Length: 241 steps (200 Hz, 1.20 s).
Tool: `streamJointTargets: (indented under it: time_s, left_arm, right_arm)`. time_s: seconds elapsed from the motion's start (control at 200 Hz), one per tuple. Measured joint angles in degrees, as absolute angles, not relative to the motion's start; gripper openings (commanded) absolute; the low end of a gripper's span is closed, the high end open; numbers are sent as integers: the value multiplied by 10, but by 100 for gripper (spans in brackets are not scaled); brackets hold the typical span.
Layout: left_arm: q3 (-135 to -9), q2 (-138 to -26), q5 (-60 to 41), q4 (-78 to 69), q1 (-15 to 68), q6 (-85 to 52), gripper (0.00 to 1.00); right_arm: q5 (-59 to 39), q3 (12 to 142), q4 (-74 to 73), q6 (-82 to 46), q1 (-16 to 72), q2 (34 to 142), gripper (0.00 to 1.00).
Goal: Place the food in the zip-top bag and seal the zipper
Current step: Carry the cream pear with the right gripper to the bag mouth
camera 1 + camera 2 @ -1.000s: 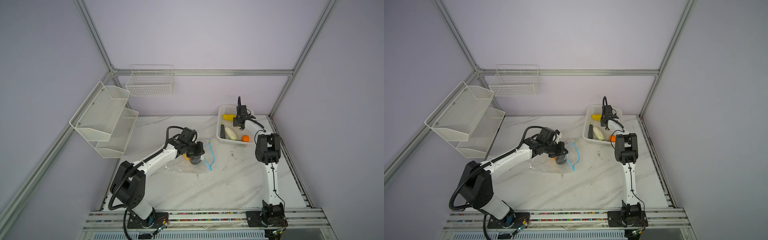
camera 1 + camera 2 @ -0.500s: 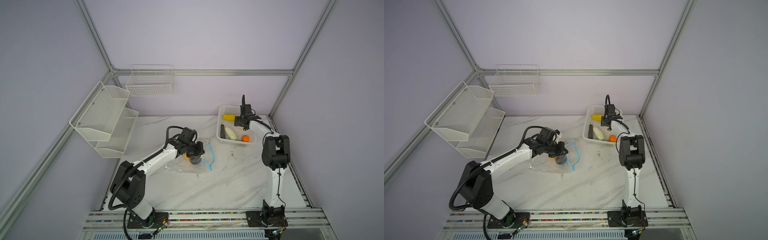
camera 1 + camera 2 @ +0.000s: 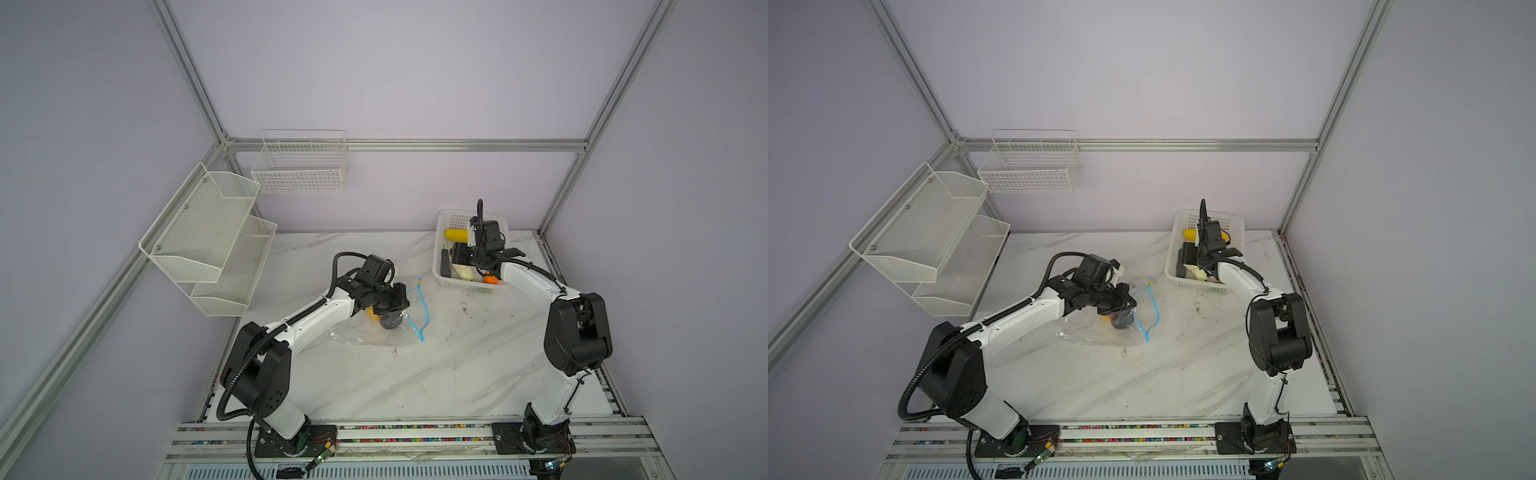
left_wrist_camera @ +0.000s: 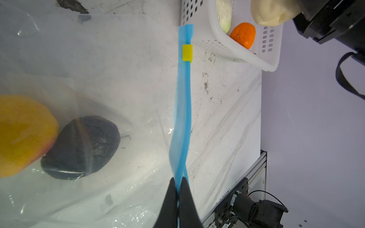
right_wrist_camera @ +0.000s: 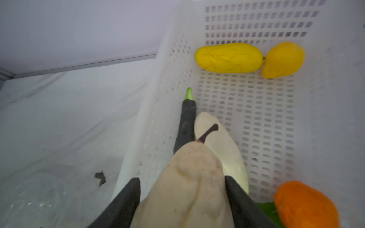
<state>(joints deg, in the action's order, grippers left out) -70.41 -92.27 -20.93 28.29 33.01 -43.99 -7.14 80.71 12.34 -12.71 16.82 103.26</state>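
Between the right jaws: a cream, speckled pear (image 5: 189, 177) with a brown stem, clamped on both sides by the black fingers (image 5: 126, 203); the jaws stand fairly wide around it.
Under the pear: a dark eggplant (image 5: 186, 124) with a green tip and a white piece (image 5: 223, 146), side by side and touching, on the floor of the white perforated basket (image 5: 256, 25).
Rest of the basket: a long yellow piece (image 5: 228, 57) and a yellow mango (image 5: 282, 59) lie end to end at the rear end. An orange fruit (image 5: 304, 203) sits in the front right corner, as the top views show it.
Left jaws: pinched shut on the zipper (image 4: 182, 110), with the light-blue strip passing between the two black tips.
Zipper: runs from the jaws to the yellow slider (image 4: 187, 52) near its other end. In both top views its two lips bow apart, so the mouth is open.
Zip-top bag (image 4: 110, 49): clear and crinkled, lying on the marble counter (image 3: 457, 365) left of the basket, near it but not touching.
Inside the bag: a yellow-orange fruit (image 4: 21, 134) and a dark rounded piece (image 4: 81, 147), touching each other.
Walls at rear left: a white mesh shelf (image 3: 208, 237) and a wire rack (image 3: 299, 166).
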Motion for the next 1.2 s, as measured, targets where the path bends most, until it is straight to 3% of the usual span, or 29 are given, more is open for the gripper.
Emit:
streamJointTargets:
  time_s: [0.64,1.205]
  left_arm:
    - [-704,-923,-211,279,330,-444,0]
    - [-704,-923,-210,279,330,-450,0]
  right_arm:
    - [-276,576,32,-206,228,815,66]
    - [-315,505,-43,-244,290,860,65]
